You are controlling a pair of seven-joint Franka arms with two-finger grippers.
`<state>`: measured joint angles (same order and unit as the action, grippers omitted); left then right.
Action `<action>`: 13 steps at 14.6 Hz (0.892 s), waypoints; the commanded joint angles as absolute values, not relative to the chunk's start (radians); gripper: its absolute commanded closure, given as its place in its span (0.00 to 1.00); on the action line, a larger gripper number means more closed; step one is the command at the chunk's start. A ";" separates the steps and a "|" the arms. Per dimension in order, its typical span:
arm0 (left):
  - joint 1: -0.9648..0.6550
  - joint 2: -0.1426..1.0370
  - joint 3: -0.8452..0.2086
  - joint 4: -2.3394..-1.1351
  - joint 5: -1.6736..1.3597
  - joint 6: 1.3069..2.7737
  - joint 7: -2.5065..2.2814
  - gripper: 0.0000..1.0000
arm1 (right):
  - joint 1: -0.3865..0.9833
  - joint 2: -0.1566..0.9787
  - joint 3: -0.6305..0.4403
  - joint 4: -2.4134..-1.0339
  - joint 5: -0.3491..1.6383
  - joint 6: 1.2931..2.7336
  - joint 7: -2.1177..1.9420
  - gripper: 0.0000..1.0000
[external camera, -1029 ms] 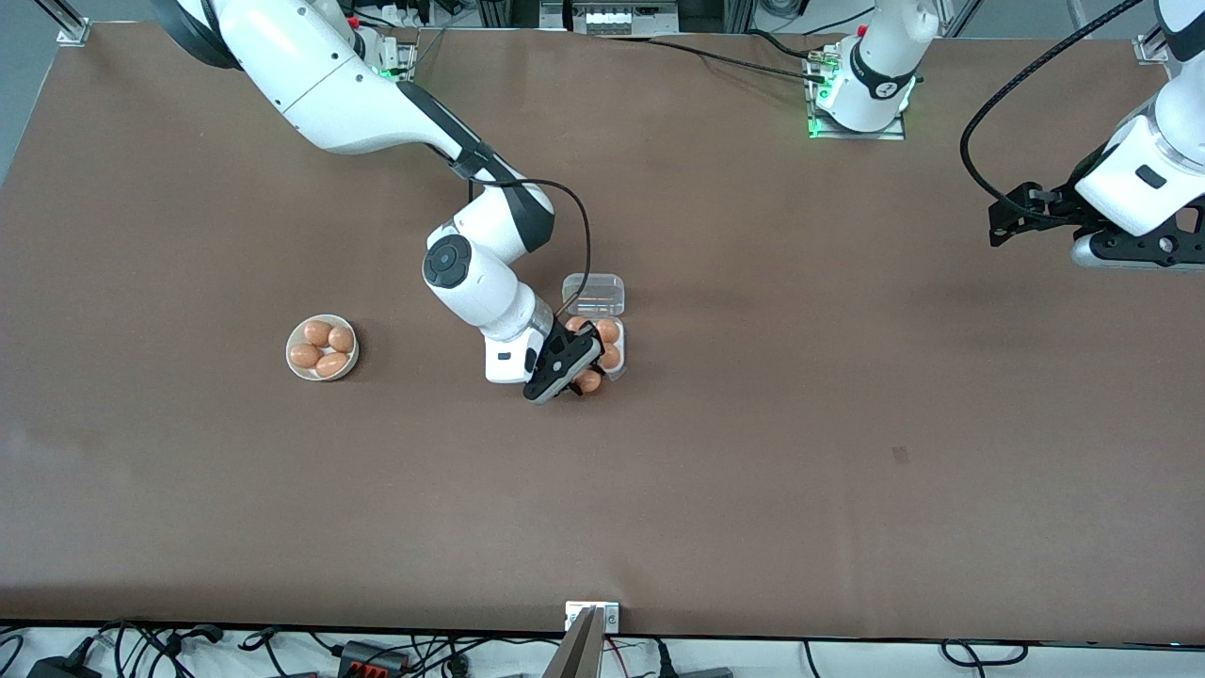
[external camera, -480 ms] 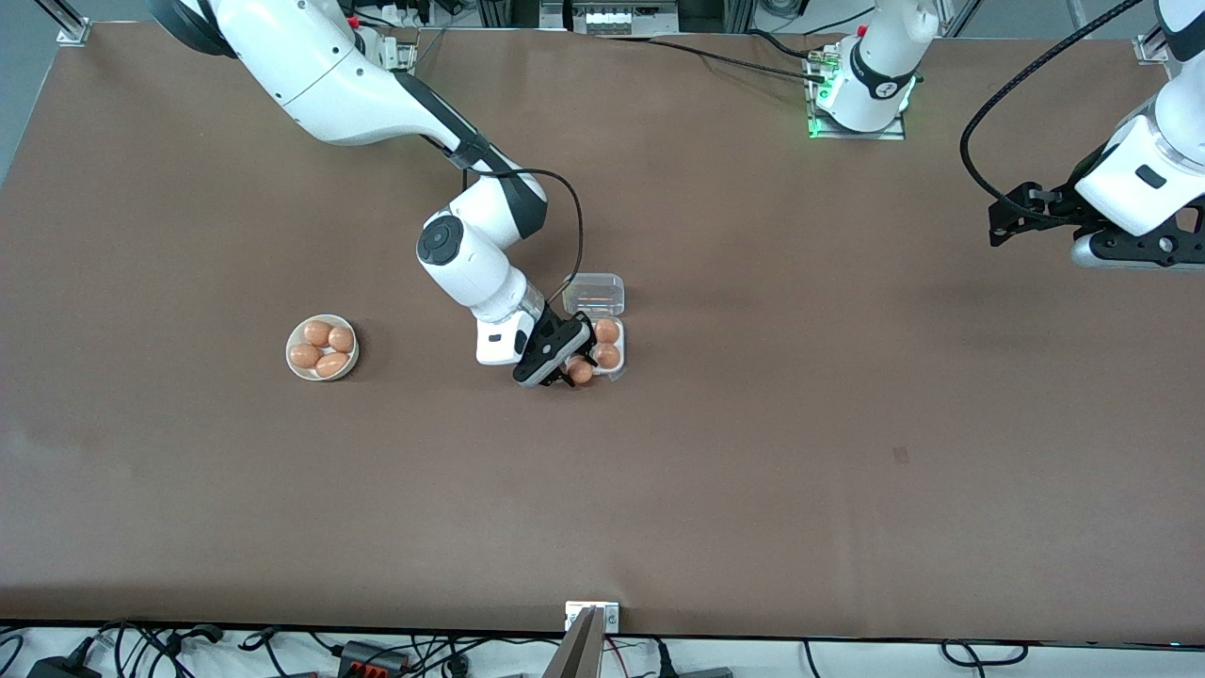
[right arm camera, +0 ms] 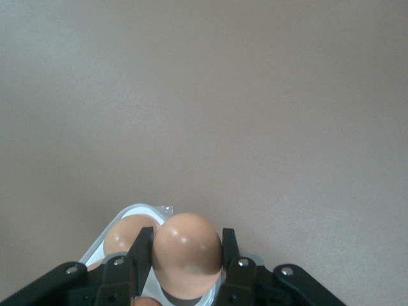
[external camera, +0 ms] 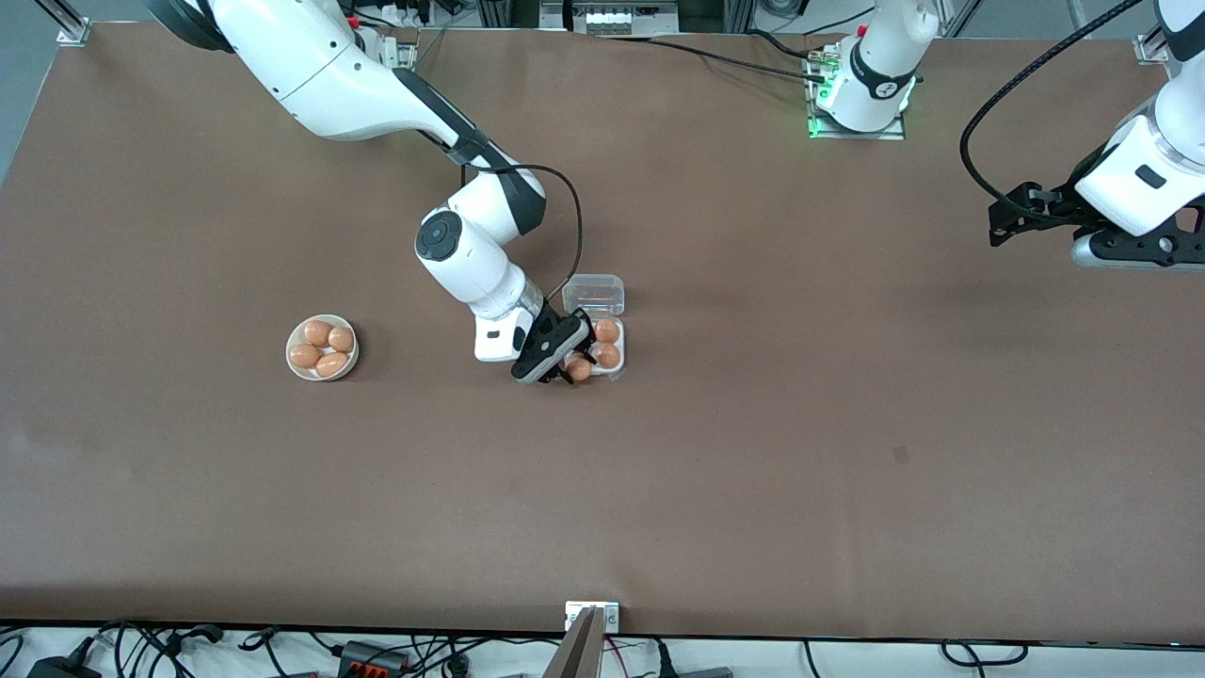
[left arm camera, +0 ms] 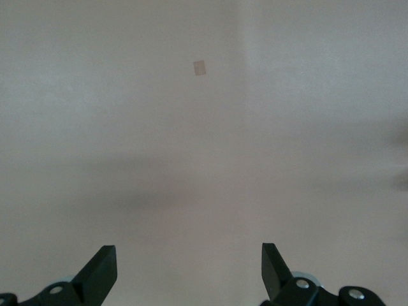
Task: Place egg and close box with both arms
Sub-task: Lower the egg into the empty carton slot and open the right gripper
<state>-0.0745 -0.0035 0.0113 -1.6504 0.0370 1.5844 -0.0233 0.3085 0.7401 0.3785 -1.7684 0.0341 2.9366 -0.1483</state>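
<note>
My right gripper (external camera: 572,367) is shut on an orange-brown egg (external camera: 580,370) and holds it over the box's cell nearest the front camera, at the right arm's end of the box. In the right wrist view the egg (right arm camera: 187,252) sits between both fingers. The box (external camera: 619,363) is a white tray with two eggs (external camera: 607,344) showing in it; its clear lid (external camera: 594,293) lies open, farther from the camera. My left gripper (left arm camera: 189,264) is open and empty, high over the left arm's end of the table, waiting.
A round white bowl (external camera: 294,365) with several eggs stands toward the right arm's end of the table, level with the box. A small dark mark (external camera: 901,455) is on the brown table surface nearer the front camera.
My right gripper has moved with the egg only slightly, at the same height, settling over the box's near cell. The left arm has not moved.
</note>
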 commanded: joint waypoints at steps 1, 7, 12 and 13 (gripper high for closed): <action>-0.067 -0.011 0.006 -1.644 0.023 1.568 -0.011 0.00 | 0.305 0.712 0.391 -1.810 0.049 2.947 -0.129 1.00; -0.067 -0.011 0.008 -1.644 0.021 1.568 -0.009 0.00 | 0.304 0.692 0.410 -1.850 0.049 2.947 -0.123 1.00; -0.067 -0.011 0.008 -1.644 0.021 1.568 -0.009 0.00 | 0.299 0.676 0.410 -1.868 0.049 2.947 -0.127 1.00; -0.066 -0.009 0.008 -1.644 0.021 1.568 -0.009 0.00 | 0.301 0.678 0.410 -1.868 0.049 2.947 -0.127 1.00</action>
<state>-0.0745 -0.0035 0.0113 -1.6504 0.0370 1.5839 -0.0233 0.3073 0.7085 0.4025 -1.8306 0.0341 2.9366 -0.1331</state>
